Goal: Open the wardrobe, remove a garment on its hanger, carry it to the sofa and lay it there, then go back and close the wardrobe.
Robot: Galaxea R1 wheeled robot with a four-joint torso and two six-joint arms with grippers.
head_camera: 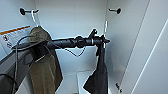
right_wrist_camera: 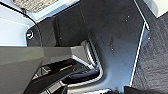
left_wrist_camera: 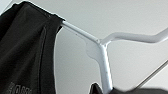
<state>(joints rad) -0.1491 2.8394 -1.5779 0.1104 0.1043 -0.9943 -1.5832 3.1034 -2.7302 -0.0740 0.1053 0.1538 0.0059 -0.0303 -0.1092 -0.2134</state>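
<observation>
The wardrobe point(head_camera: 72, 22) stands open, its white inside right in front of me. My left gripper point(head_camera: 103, 41) reaches in from the left and is shut on the neck of the white hanger point(head_camera: 106, 26). The hanger sits below and left of the black hook point(head_camera: 116, 10) on the right wall, apart from it. The black garment point(head_camera: 100, 72) hangs straight down from the gripper. In the left wrist view the hanger point(left_wrist_camera: 102, 55) is very near, with the garment point(left_wrist_camera: 25, 50) draped over one of its arms.
An olive-brown jacket point(head_camera: 45, 67) on another white hanger hangs from the left hook point(head_camera: 23, 11), close beside my left arm. The open right door point(head_camera: 150, 50) stands at the right. The right wrist view looks down on the robot's dark base point(right_wrist_camera: 112, 37) and grey carpet point(right_wrist_camera: 155, 62).
</observation>
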